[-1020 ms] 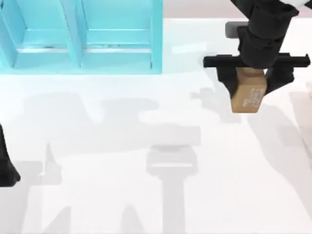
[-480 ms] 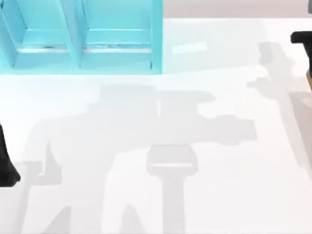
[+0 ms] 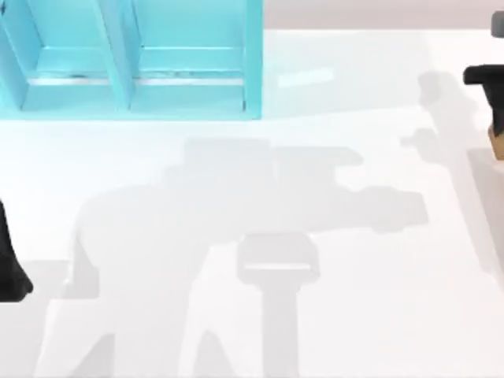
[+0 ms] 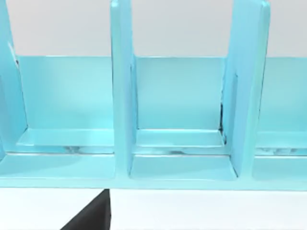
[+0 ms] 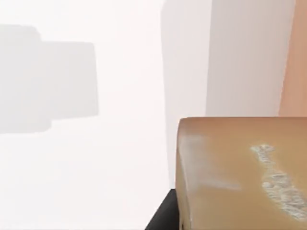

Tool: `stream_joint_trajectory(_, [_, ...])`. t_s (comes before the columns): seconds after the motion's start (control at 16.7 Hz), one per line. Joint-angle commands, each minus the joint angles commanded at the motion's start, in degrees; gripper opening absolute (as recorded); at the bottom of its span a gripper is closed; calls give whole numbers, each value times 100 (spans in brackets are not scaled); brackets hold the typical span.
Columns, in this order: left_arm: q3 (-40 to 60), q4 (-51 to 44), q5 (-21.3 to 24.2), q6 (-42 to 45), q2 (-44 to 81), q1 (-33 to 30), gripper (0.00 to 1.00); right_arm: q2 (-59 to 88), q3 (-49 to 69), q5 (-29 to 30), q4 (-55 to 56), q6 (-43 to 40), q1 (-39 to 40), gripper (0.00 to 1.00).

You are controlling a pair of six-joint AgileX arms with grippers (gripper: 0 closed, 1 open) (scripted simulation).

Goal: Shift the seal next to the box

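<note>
the right end effector (image 3: 494, 102) grips the seal (image 5: 242, 175) close to the box (image 3: 130, 59) — carrying step; next it must travel toward the box and set the seal down beside it.

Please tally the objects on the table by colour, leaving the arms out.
Light blue: 1, a rack with upright dividers at the far left of the table.
Tan-brown: 1, the seal, at the right gripper by the table's right edge.
Orange: 1, the box, at the table's right edge.
Total: 3.
</note>
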Motion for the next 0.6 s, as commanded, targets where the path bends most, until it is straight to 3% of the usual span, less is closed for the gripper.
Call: stream_joint_trajectory(0.6, [0, 0, 0, 0, 0, 0, 100, -34, -1008, -3, 971, 7, 2, 0])
